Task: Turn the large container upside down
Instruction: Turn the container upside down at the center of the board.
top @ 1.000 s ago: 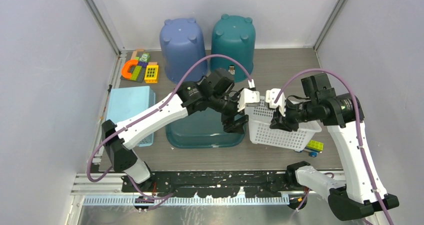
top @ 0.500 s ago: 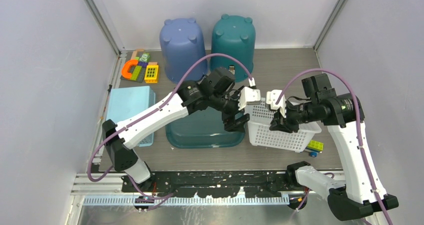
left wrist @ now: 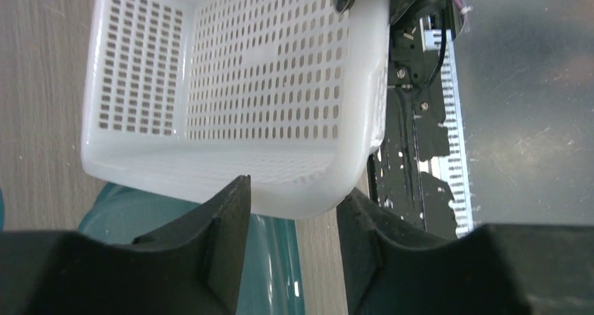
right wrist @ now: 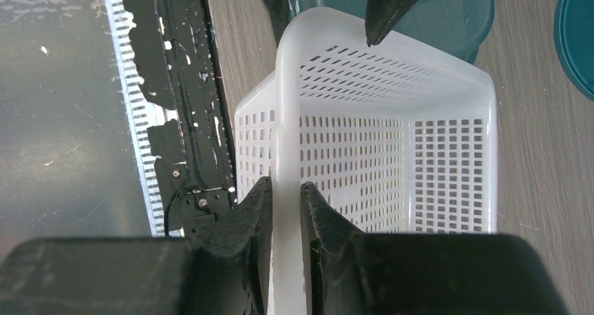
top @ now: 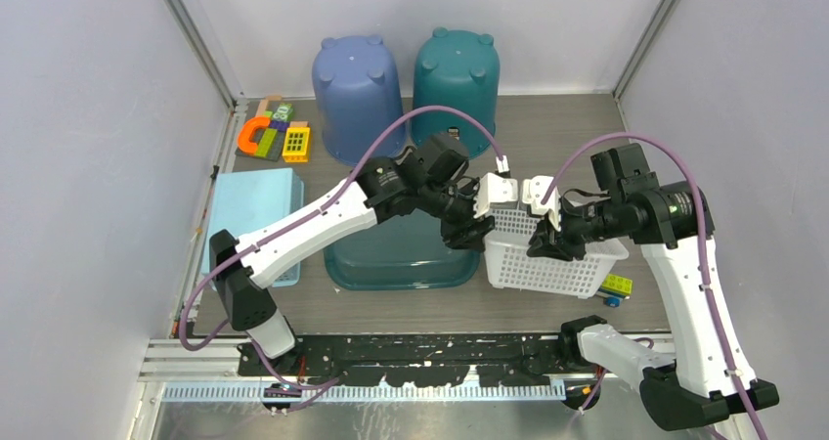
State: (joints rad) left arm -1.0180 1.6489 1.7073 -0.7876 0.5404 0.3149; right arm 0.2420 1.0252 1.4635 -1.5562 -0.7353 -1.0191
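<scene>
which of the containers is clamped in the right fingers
The white perforated basket: its rim is pinched between the right fingers. The blue bucket, teal bucket and teal tub are ungripped.

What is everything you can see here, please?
white perforated plastic basket: one, white, centre-right
upturned blue plastic bucket: one, blue, back centre
upturned teal plastic bucket: one, teal, back centre
shallow teal plastic tub: one, teal, left of basket
flat light-blue box: one, light blue, left edge
toy blocks: cluster, mixed colours, back left
yellow-green toy brick: one, yellow-green, beside basket
left gripper: one, black, astride basket rim
right gripper: one, black, shut on basket rim
</scene>
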